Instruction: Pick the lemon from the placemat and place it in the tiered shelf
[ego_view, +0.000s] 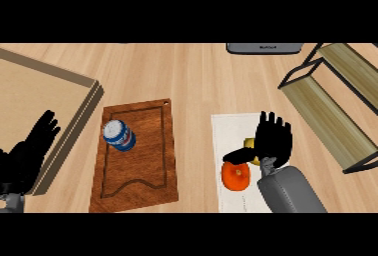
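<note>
My right hand (273, 140) hangs over the white rectangular placemat (232, 125), fingers straight and slightly spread, pointing away from me, with the thumb stuck out to my left. Beneath my palm lies the small yellow lemon (253, 144). Only a sliver of it shows at the thumb side, and I cannot tell whether I am touching it. Just nearer to me on the same mat sits a round orange fruit (236, 177), close under my thumb. The tiered shelf of pale wooden boards on a black metal frame (325, 112) stands to my right, apart from the mat. My left hand (33, 147) rests open, fingers up, at the lower left beside a shallow tan box (44, 95). Between box and mat lies a dark brown wooden cutting board (144, 175) carrying a blue-and-white can (118, 135).
</note>
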